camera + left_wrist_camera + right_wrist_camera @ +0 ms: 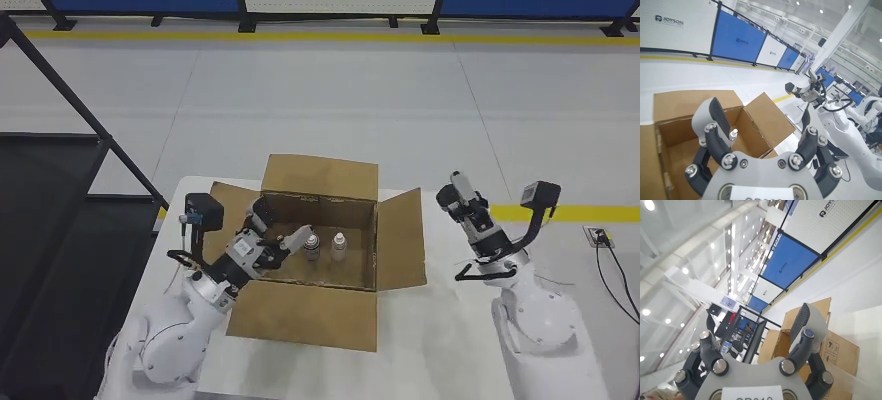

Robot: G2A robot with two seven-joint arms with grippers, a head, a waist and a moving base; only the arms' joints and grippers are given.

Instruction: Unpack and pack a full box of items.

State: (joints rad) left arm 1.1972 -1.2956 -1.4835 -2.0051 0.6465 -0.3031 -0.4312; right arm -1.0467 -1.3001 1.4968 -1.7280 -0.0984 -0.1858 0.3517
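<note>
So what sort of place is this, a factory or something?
Most likely a big factory or testing hall: a high ceiling with rows of lights, blue and white partition panels along a yellow floor line, and wide open floor around the table holding the cardboard box.

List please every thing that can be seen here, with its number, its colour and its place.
cardboard box: one, brown, flaps open, on the table
bottles: two, one whitish, one dark grey with a white cap, upright side by side inside the box
table: one, white, under the box
frame: one, black, beside the table
left gripper: one, grey and black, open, at the box opening near the bottles
right gripper: one, grey and black, open, raised beside the box
</note>
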